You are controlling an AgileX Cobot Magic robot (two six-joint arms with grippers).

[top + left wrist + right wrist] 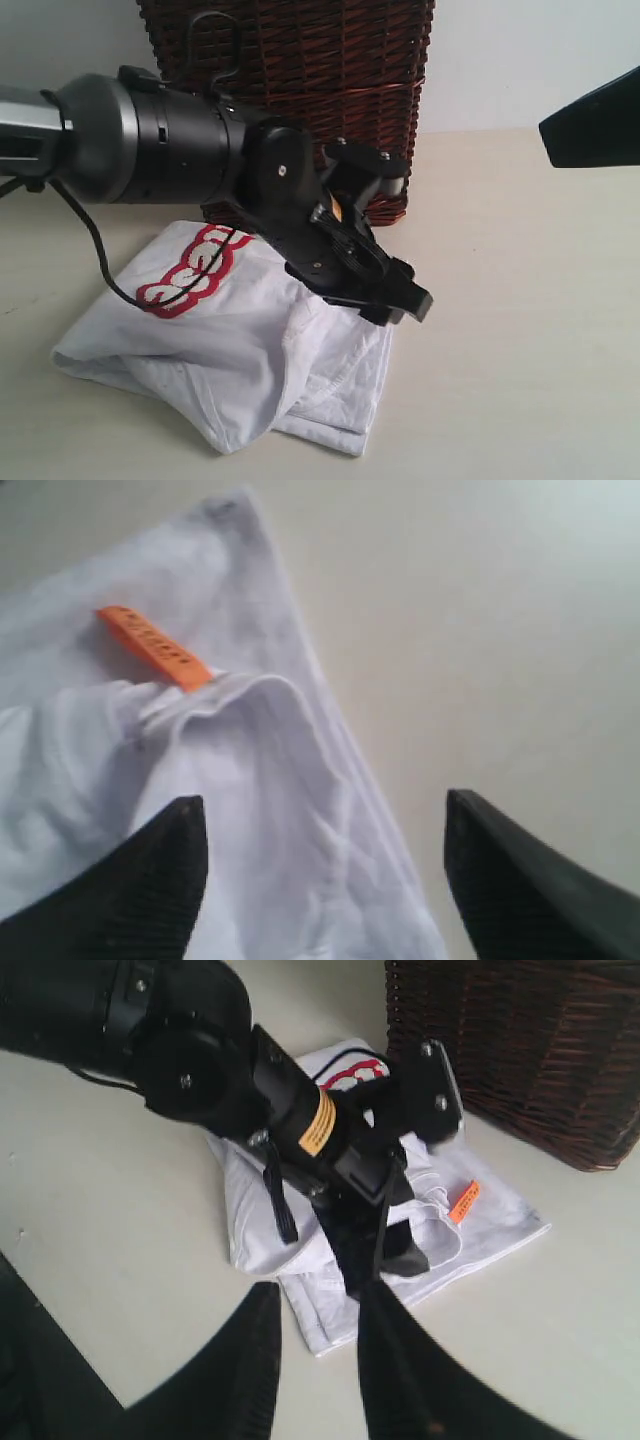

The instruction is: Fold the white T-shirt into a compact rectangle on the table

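A soft, short-sleeved white T-shirt (240, 340) is seen lying in a loose, partly folded bundle of rumpled layers on the wide, pale cream matte worktop (500, 360). Large red-outlined lettering (190, 275) is exposed on the upper layer, on the part of the cloth behind the left gripper (325, 880), back along its black arm. The left gripper is held low over the edge of the bundle with its two black textured fingers (150, 880) spread wide apart, and nothing is clamped between them. Fabric is seen beneath one finger and in the gap, while bare worktop is seen beneath the other. Whether the fingertips touch the cloth cannot be told. Just ahead of the gripper a small orange neck tag (155, 650) lies flat on the cloth beside a folded collar hem. A tall dark brown wicker basket (300, 60) stands beyond the gripper, just beside the far edge of the shirt. The right gripper (315, 1360) is held high and well apart from the shirt, its black fingers separated by a narrow gap with nothing gripped. The shirt, the left arm with its yellow label (318, 1122) and the basket lie ahead of it and below it
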